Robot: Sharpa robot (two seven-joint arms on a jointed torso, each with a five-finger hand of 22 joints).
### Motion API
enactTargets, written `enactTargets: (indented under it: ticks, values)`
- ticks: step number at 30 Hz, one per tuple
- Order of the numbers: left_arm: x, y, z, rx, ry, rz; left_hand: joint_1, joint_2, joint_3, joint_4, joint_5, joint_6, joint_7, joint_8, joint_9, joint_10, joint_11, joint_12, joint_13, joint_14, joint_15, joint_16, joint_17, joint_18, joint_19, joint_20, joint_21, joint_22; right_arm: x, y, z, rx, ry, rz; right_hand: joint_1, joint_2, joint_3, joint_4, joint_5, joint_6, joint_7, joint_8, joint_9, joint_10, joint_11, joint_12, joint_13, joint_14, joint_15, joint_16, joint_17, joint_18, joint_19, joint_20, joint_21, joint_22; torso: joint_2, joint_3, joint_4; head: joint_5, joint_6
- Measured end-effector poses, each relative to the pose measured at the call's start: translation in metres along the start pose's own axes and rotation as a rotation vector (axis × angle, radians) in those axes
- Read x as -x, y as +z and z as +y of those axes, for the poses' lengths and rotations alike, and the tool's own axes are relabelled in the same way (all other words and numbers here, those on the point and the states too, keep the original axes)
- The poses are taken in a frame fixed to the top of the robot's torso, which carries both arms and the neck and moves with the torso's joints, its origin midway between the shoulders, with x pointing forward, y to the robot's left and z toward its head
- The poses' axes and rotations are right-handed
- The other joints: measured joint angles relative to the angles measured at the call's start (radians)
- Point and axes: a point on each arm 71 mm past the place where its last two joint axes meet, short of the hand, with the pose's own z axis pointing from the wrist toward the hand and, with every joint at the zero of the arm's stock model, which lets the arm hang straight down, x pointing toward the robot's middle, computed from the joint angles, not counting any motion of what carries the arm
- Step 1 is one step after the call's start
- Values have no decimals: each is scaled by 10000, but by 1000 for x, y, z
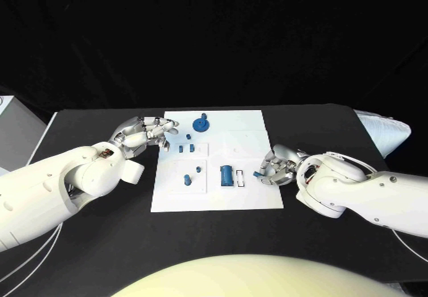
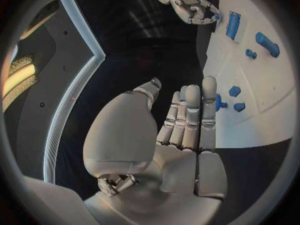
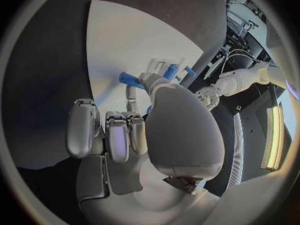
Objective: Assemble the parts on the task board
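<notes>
The white task board (image 1: 254, 133) lies in the middle of the black table. On it are a round blue part with a peg (image 1: 202, 124), two small blue parts (image 1: 185, 148), a short peg (image 1: 198, 168), a long blue part (image 1: 187, 180) and a blue block (image 1: 227, 176) beside a white bar (image 1: 240, 176). My left hand (image 1: 147, 132) hovers at the board's far left edge, fingers stretched out and holding nothing (image 2: 187, 120). My right hand (image 1: 276, 166) is at the board's right edge, fingers curled, pinching a small blue part (image 1: 258, 175). The left wrist view shows that right hand (image 2: 195, 7) too.
Black table (image 1: 98, 124) surrounds the board on all sides. A white box (image 1: 13, 124) stands off the table's left edge and a pale cushion-like thing (image 1: 383, 127) lies at the right edge.
</notes>
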Motion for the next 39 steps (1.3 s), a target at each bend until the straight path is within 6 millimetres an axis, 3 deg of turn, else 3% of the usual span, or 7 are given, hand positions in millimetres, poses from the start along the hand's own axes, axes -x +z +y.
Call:
enactTargets:
  ticks: [9, 13, 18, 22, 39]
  values:
    - [0, 0, 0, 2, -4, 10, 0, 0, 0, 0, 0, 0, 0, 0, 0, 0, 0, 0, -1, 0, 0, 0, 0, 1, 0, 0, 0, 0, -7, 4, 14, 95, 556, 294, -421, 22, 307, -78, -346, 1, -2, 65, 10, 1, 0, 0, 0, 37, -37, 0, 0, -1, 0, 0, 0, 8, 2, 7, -12, -26, 0]
    - [-1, 0, 0, 5, -6, 22, 0, 0, 0, 0, 0, 0, 0, 0, 0, 0, 0, 0, -1, 0, 0, 0, 0, 1, 0, 0, 0, 0, -11, 7, 17, 81, 678, 401, -654, 2, 328, -51, -551, 2, -4, 72, 210, 1, 0, 0, 0, 37, -37, 0, 0, 0, 0, 1, 0, 8, 10, 10, -12, -39, 0]
    - [0, 0, 0, 10, -5, 25, 40, 40, -29, 29, 0, 0, 0, 0, 0, 0, 0, 67, -2, 0, 0, 0, 0, 0, 0, 0, 0, 0, -16, 10, 21, 82, 762, 498, -1205, 76, 246, 115, -1280, 54, -55, 121, 261, 1, 0, 0, 0, 37, -37, 0, 0, 0, 0, 1, 0, 7, 13, 10, -1, -45, 0]
    - [0, 0, 0, 9, -7, 31, 40, 39, -28, 29, 0, 0, 0, 0, 0, 0, 0, 68, -2, 0, 0, 0, 0, 0, 0, 0, 0, 0, -17, 13, 23, 66, 791, 500, -1430, 120, 183, 161, -1596, 77, -78, 157, 225, 1, -1, 0, 0, 37, -37, 0, 0, 0, 0, 1, 0, 7, 19, 12, 0, -50, 0]
    - [-1, 0, 0, 26, -9, 52, 40, 40, -28, 28, 0, 0, 0, 0, 0, 0, 0, 67, -3, 0, 0, 0, 1, 1, 0, 0, 0, 0, -21, 22, 30, 73, 640, 463, -1847, 119, -5, 140, -1630, 88, -88, 114, 194, 0, 0, 0, 0, 36, -37, 0, 0, 0, 0, 1, -1, 5, 12, 12, -2, -17, 0]
